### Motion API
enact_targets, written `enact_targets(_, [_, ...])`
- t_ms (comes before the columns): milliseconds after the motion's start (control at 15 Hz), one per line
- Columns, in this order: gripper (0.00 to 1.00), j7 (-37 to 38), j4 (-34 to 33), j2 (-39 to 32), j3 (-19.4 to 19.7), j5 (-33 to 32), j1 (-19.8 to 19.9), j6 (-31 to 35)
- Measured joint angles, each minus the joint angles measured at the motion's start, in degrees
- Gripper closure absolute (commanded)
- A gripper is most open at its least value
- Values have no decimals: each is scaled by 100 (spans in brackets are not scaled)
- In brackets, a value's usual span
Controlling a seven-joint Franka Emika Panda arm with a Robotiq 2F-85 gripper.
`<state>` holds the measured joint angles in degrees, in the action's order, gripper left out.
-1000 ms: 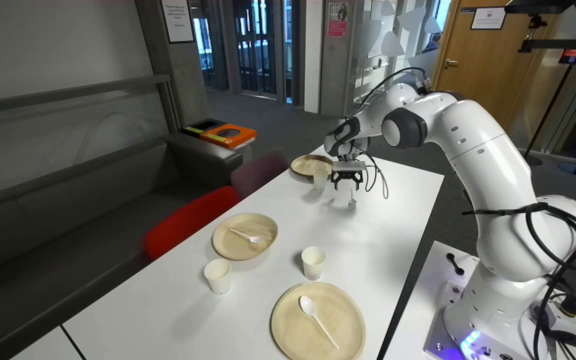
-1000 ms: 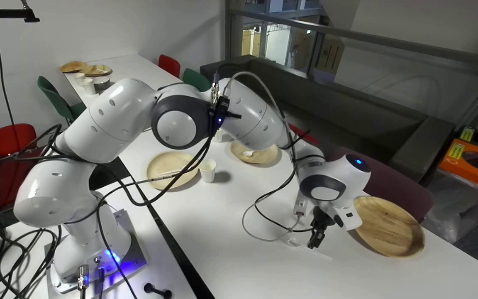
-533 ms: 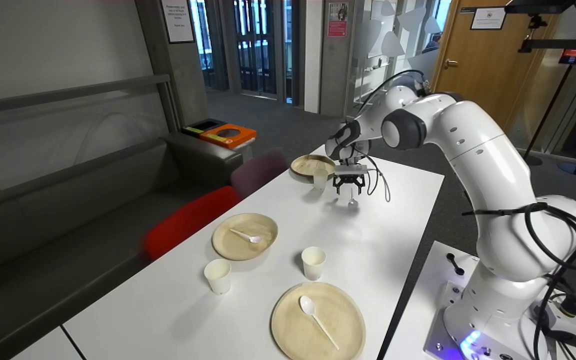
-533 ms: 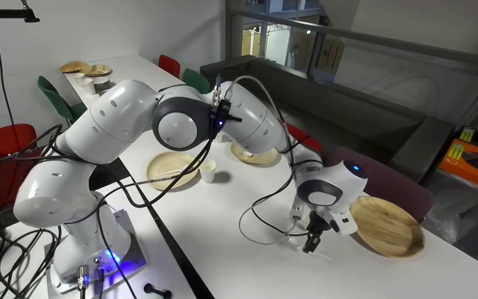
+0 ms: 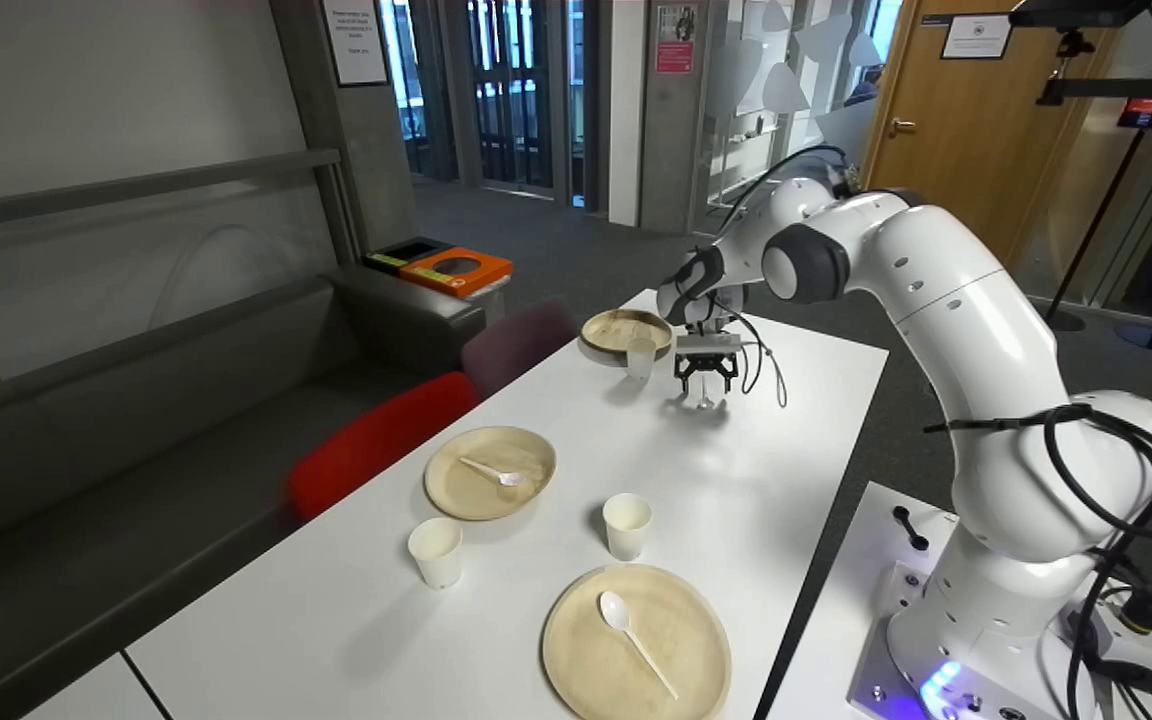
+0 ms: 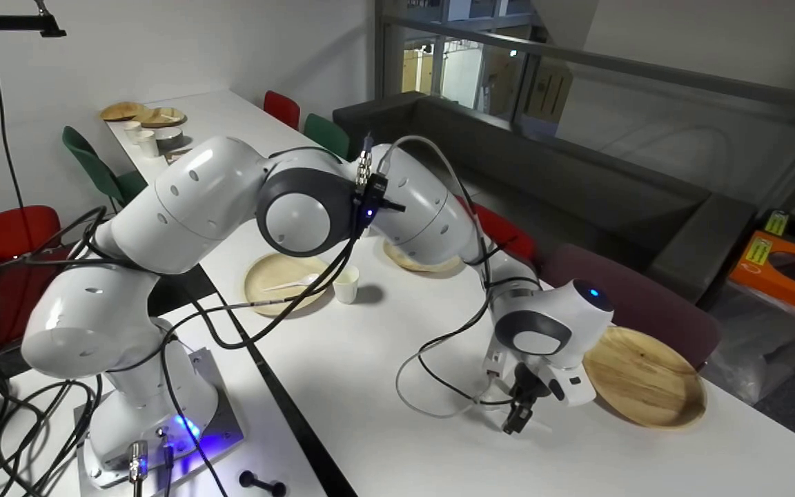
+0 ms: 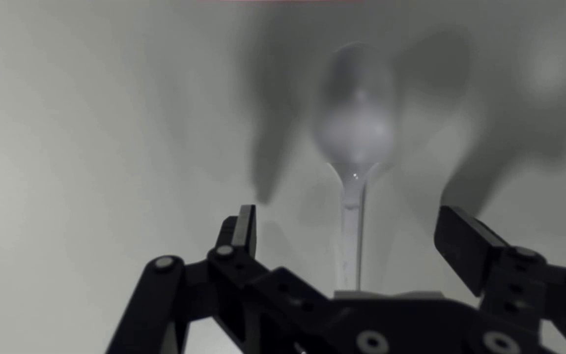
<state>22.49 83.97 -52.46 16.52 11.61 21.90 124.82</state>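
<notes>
"What sits at the left of the white, flat-topped table (image 5: 286, 640)?"

"In an exterior view, a white, tapered cup (image 5: 436, 552) and, just past it, a pale, round, shallow plate (image 5: 491, 445) bearing a white plastic spoon (image 5: 510, 479), the plate's rim near the table's left edge."

"And further right?"

"A brown, round wooden plate (image 5: 616, 328) whose rim reaches that same edge as seen there, then a cloudy, translucent plastic cup (image 5: 640, 362) just beside it. A narrow gap shows between that cup and the black, two-fingered gripper (image 5: 706, 385)."

"Is it wide or narrow?"

"Wide. Across the wrist view come its blocky left finger (image 7: 247, 231), a gap, the see-through plastic spoon (image 7: 355, 130) lying on the table, a second gap, and its right finger (image 7: 465, 241). Neither finger touches the spoon."

"Which way does it lie?"

"Its bowl shows ahead of both fingers, with shadowed surface on either side; its handle runs back between them, under the gripper's body. I can't tell whether the tips touch the table."

"And past the gripper?"

"More of the table, out to its right edge, and then the white, jointed arm (image 5: 986, 330), which reaches over from that side."
</notes>
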Motion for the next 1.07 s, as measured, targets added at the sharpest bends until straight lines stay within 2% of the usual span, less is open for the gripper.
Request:
enact_targets(133, [0, 20, -4, -3, 21, 0, 7, 0])
enact_targets(267, [5, 43, -5, -7, 23, 0, 7, 0])
enact_targets(400, [11, 48, -11, -9, 23, 0, 5, 0])
enact_targets(467, [20, 51, -20, -9, 23, 0, 5, 0])
enact_targets(600, [25, 52, -35, -9, 23, 0, 1, 0])
enact_targets(667, [32, 52, -40, -9, 23, 0, -2, 0])
enact_targets(733, [30, 53, -48, -9, 23, 0, -5, 0])
enact_targets(933, [34, 53, -60, -9, 23, 0, -13, 0])
enact_targets(1000, [41, 53, -61, -9, 23, 0, -15, 0])
enact_targets(1067, [41, 54, -64, -9, 23, 0, -19, 0])
